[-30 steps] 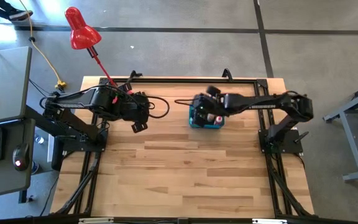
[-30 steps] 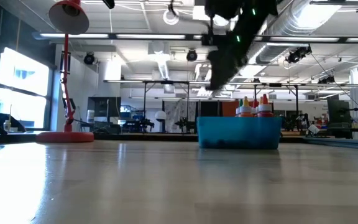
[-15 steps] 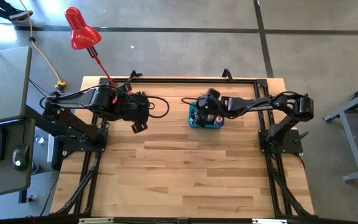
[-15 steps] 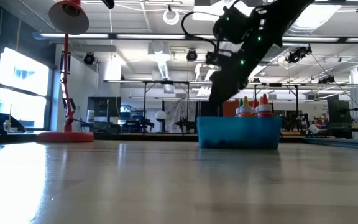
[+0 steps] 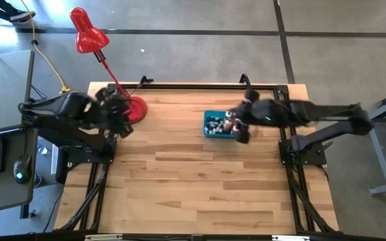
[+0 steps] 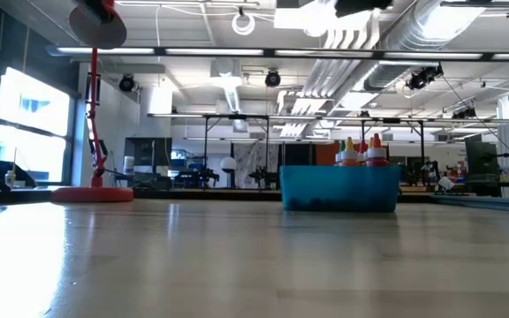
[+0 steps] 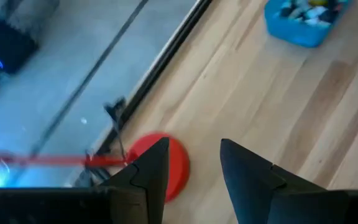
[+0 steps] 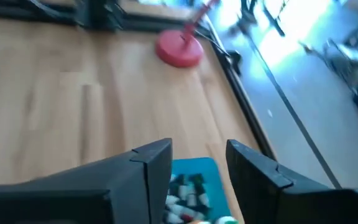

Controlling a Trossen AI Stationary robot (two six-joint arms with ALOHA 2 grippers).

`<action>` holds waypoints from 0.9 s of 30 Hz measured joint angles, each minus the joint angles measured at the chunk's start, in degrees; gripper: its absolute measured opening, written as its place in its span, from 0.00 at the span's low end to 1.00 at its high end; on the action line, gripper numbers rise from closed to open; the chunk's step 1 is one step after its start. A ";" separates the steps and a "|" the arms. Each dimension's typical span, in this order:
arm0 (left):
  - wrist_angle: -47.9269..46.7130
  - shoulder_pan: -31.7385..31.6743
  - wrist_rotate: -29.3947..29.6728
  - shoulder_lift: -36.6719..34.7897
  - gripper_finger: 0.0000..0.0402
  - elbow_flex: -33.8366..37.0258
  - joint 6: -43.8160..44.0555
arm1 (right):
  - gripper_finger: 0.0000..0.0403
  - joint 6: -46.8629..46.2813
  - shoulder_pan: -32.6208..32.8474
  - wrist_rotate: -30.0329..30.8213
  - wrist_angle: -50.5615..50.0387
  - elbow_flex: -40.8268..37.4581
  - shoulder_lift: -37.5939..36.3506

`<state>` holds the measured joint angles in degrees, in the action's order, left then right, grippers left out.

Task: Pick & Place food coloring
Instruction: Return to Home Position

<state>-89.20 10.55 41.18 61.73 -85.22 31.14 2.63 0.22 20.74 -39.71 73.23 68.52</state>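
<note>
small pale-capped food coloring bottles [image 5: 218, 124] are gathered in the blue plastic bin [image 5: 207, 127], far middle of the pale wooden table [image 5: 200, 181]. right tool [image 5: 241, 132] beside it and left tool [image 5: 119, 124] at far left are seen parted, empty.

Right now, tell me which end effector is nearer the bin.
Right. The right end effector hangs above the bin's edge; the left end effector is far off, beside the red lamp base.

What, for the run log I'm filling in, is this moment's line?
bottles: in bin | left gripper: open, by lamp base | right gripper: open, by bin
</note>
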 joint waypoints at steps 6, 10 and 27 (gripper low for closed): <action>27.44 3.69 -1.72 -21.05 0.34 31.12 -2.36 | 0.36 2.71 5.07 -2.96 26.13 -29.12 -19.18; 53.45 4.10 -12.98 -33.40 0.34 50.48 -20.94 | 0.36 3.70 5.19 -10.54 45.09 -45.96 -29.78; 75.76 4.08 -19.87 -60.80 0.34 78.39 -31.48 | 0.35 3.34 5.10 -6.00 56.49 -72.59 -56.69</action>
<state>-13.44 14.63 21.30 0.93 -6.83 -0.33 5.97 5.32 14.74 16.78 0.64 11.83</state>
